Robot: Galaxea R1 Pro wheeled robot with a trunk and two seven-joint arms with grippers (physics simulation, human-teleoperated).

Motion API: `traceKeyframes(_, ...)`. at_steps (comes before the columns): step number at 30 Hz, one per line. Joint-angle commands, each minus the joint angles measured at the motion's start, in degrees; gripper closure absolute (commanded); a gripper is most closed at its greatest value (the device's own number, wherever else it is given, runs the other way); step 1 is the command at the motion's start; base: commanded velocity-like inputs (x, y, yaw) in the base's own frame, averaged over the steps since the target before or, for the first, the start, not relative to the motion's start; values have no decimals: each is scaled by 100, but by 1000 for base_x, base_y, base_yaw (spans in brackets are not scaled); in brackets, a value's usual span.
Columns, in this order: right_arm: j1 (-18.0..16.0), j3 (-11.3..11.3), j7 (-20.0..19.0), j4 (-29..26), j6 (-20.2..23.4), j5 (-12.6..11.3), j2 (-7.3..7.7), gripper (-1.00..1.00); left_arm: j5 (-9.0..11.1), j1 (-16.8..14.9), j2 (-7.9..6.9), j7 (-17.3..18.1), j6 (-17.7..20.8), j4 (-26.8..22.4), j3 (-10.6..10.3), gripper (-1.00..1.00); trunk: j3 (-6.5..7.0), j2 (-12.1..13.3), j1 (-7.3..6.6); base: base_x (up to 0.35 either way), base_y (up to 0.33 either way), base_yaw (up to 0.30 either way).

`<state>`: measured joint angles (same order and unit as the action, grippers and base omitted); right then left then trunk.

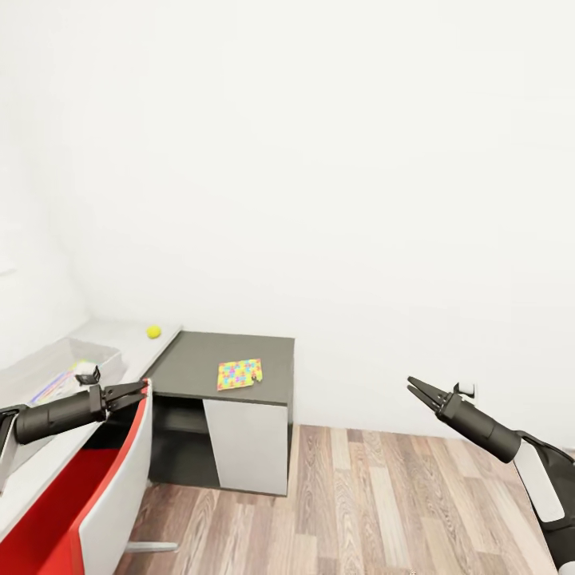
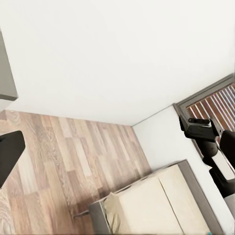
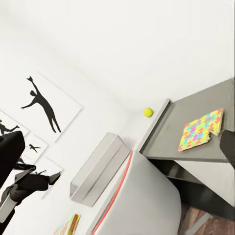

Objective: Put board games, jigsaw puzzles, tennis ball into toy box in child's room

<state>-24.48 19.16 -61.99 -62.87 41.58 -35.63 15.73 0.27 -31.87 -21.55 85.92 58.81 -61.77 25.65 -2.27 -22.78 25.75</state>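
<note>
grey cabinet top (image 1: 200, 363) is carrying one jigsaw puzzle (image 1: 239, 374), lying flat near the middle with a corner piece slightly broken away. the tennis ball (image 1: 153, 331) is resting on the white table (image 1: 104, 334) just beside it, and the toy box (image 1: 88, 355) is sitting further along that table. a red-and-white chair (image 1: 96, 487) is standing below the left claw (image 1: 137, 390), whose tips are being held wide apart with nothing between them. the right claw (image 1: 415, 389) is hanging over the wood floor (image 1: 383, 503), well apart from the puzzle, its tips also wide apart and holding nothing. judged from this, the puzzle is best approached from an overhanging edge, since a thin flat sheet is likely being hard to pinch from above.
</note>
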Motion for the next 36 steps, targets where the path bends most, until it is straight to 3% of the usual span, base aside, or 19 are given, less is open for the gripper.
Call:
traceKeyframes(1, -6, 0, -5, 3, 35, -23, 0, -100, -1, -3, -1, 21, 60, -2, 2, -100, -17, -14, 4, 0, 0, -258)
traceKeyframes(36, -5, 0, 2, 3, 34, -23, 0, -100, -1, -3, 2, 13, 60, -2, 2, -100, -122, -14, 4, 0, 0, -258)
